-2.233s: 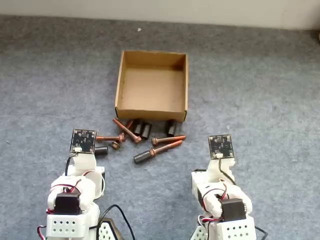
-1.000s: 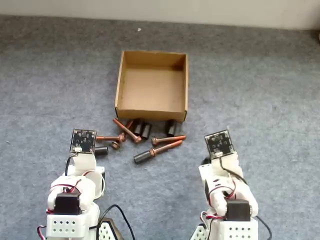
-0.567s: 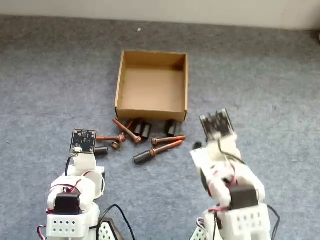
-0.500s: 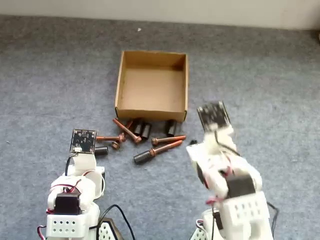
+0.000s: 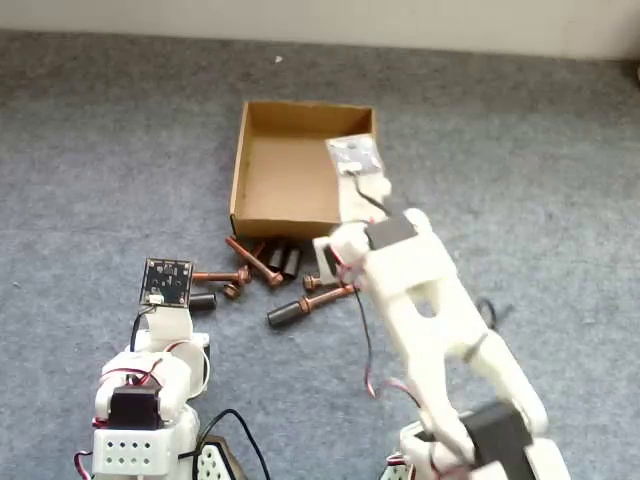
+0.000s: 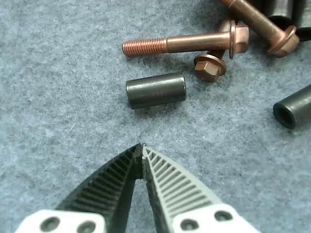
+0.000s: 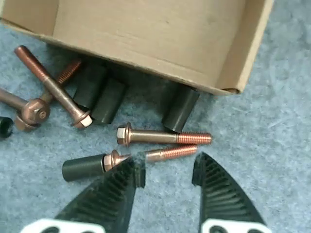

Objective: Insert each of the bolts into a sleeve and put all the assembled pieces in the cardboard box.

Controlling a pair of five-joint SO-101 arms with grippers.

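Right hand: hovering open over a bolt by the cardboard box.
Left hand: sitting closed near a sleeve.

I seem to be working in a robotics lab — grey carpet-like tabletop, pale wall strip behind, bare circuit boards and loose wires on the arms
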